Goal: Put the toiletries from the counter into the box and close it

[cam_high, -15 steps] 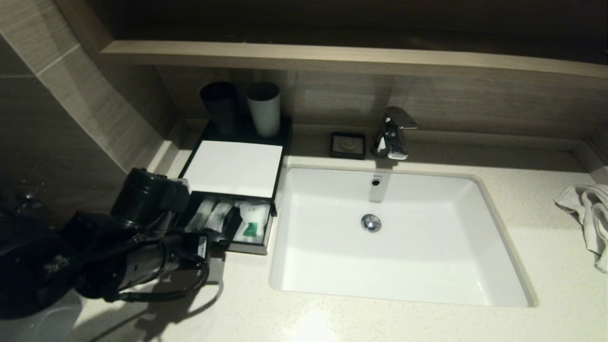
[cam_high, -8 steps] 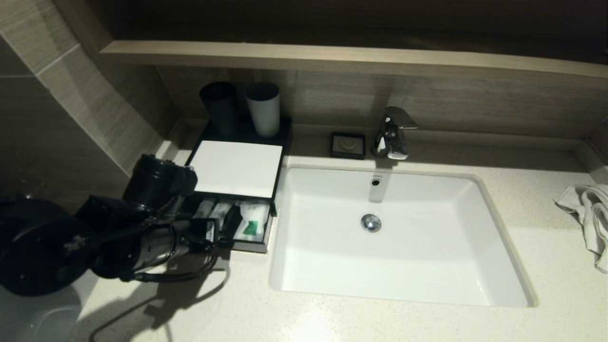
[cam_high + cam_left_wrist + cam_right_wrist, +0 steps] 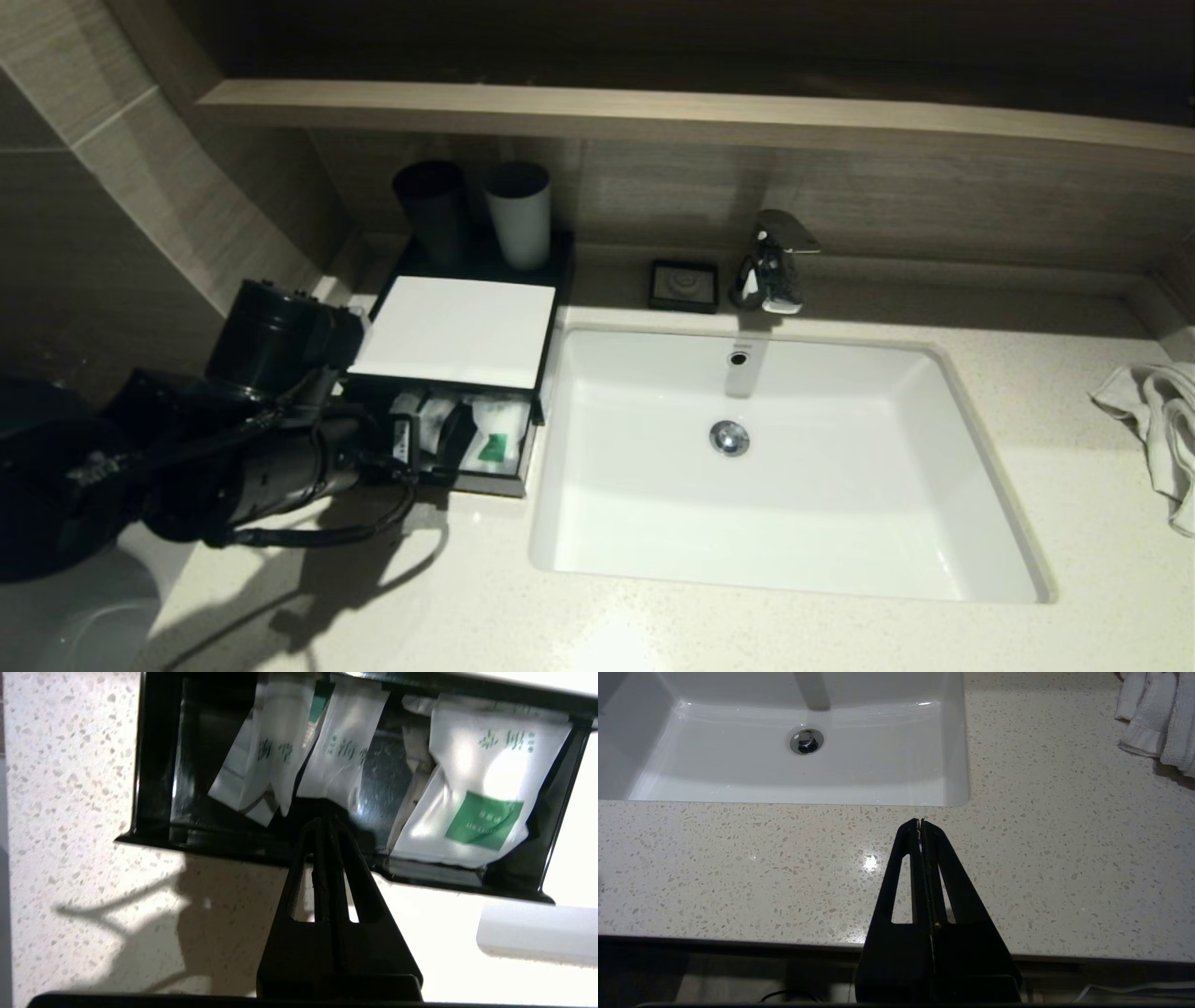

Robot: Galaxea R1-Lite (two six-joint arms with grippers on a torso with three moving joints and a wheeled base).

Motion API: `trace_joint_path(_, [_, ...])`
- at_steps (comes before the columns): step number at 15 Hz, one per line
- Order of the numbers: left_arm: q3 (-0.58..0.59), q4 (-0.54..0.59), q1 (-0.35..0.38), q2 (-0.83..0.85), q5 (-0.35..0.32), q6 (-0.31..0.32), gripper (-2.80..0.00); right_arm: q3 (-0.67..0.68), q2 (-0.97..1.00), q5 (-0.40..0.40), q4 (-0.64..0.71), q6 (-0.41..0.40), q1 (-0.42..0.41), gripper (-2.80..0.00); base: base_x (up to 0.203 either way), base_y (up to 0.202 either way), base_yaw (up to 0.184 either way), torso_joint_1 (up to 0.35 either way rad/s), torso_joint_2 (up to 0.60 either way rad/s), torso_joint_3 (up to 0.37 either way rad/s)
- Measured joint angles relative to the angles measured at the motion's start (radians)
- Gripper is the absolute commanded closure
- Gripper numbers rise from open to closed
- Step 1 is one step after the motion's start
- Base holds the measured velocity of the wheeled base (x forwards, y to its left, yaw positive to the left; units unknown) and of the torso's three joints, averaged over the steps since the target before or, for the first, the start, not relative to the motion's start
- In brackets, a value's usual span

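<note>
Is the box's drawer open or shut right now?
Open. The drawer sticks out from under the box's white top panel, with the packets visible inside; the shut left gripper sits at its front edge.

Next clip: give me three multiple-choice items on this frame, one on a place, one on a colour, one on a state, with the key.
1. Where are the packets?
A. in the sink
B. in the box's open drawer
C. on the towel

2. What colour is the label on the square pouch?
A. green
B. red
C. blue

3. How is the left gripper?
A. open wide
B. shut on a packet
C. shut, empty, at the drawer's front edge

Key: B, the packets lie inside the pulled-out drawer; A, the label is plainly green; C, the fingers meet with nothing between them.
</note>
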Motion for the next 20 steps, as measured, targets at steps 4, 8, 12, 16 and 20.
trace_joint_path(4, [0.049, 0.016, -0.003, -0.024, -0.002, 0.0, 0.0, 0.0, 0.0, 0.0, 0.0, 0.0, 0.0, 0.0, 0.0, 0.0, 0.0, 0.0, 0.0, 0.0])
trace_joint_path(8, [0.093, 0.014, -0.007, -0.018, -0.021, 0.0, 0.0, 0.0, 0.0, 0.0, 0.0, 0.0, 0.0, 0.0, 0.0, 0.0, 0.0, 0.0, 0.0, 0.0])
trace_joint_path(12, [0.104, 0.012, -0.008, -0.011, -0.07, -0.001, 0.0, 0.0, 0.0, 0.0, 0.0, 0.0, 0.0, 0.0, 0.0, 0.0, 0.0, 0.0, 0.0, 0.0])
trace_joint_path(16, [0.104, 0.006, -0.008, 0.01, -0.088, -0.002, 0.0, 0.0, 0.0, 0.0, 0.0, 0.0, 0.0, 0.0, 0.0, 0.0, 0.0, 0.0, 0.0, 0.0])
trace_joint_path(20, [0.086, 0.003, -0.008, 0.026, -0.11, -0.001, 0.0, 0.0, 0.0, 0.0, 0.0, 0.0, 0.0, 0.0, 0.0, 0.0, 0.0, 0.0, 0.0, 0.0])
